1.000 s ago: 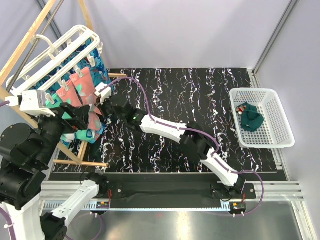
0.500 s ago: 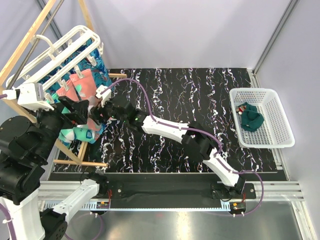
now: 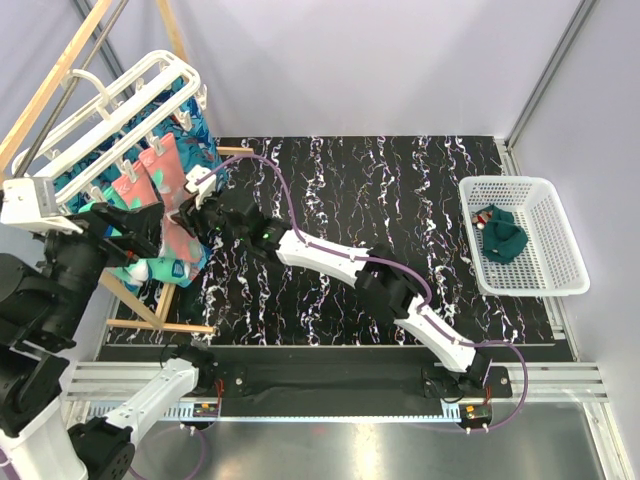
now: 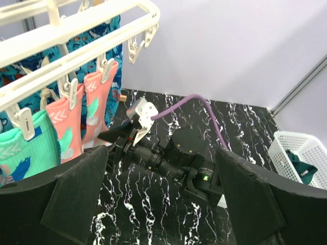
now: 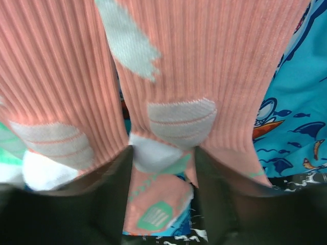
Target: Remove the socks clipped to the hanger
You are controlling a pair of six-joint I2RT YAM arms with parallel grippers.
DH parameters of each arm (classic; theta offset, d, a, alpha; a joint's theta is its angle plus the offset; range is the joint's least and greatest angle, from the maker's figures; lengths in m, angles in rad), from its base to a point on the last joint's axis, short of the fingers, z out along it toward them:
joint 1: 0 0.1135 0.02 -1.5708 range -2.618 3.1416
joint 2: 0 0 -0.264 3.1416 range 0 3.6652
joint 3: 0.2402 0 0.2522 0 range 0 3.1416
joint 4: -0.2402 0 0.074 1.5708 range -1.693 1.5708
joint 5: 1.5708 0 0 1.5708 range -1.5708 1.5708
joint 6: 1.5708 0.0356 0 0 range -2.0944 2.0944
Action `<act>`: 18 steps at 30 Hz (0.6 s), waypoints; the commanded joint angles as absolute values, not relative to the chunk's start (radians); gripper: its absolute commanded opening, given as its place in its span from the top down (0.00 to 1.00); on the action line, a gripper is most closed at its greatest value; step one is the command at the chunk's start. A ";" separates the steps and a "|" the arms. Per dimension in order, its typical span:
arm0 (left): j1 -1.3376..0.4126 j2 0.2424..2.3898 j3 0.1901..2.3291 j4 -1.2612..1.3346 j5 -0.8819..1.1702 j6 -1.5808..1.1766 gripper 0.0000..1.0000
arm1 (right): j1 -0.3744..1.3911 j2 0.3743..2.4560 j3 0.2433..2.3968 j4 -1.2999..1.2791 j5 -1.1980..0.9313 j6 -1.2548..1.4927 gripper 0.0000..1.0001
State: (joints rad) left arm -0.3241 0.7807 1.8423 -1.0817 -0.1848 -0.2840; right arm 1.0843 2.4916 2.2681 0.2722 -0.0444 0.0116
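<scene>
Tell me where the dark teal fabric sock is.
Top view: the dark teal fabric sock lies inside the white mesh basket at the table's right edge.

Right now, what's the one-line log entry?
left end effector open, empty | right end effector flanking coral sock, grip unclear | coral sock clipped to hanger | dark teal sock in basket

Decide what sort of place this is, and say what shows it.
Probably a robotics lab cell, not a home: two arms bolted at the edge of a marbled table, bare walls closing it in, and a hanger of socks and a basket set out as props.
</scene>
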 commanded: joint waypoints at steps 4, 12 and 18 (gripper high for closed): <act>-0.322 0.775 1.881 -1.100 -0.230 -0.267 0.09 | 1.086 2.482 2.283 0.322 -0.084 -0.026 0.71; -0.321 0.799 1.856 -1.088 -0.221 -0.301 0.09 | 1.080 2.358 2.116 0.385 -0.080 -0.048 1.00; -0.321 0.776 1.796 -1.033 -0.229 -0.319 0.07 | 1.072 2.298 2.033 0.397 -0.089 -0.028 1.00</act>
State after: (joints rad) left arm -0.3241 0.7807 1.8271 -1.0966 -0.2188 -0.3058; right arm 1.0821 2.4069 2.0384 0.3283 -0.0734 -0.0223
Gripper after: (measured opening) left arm 0.923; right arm 0.010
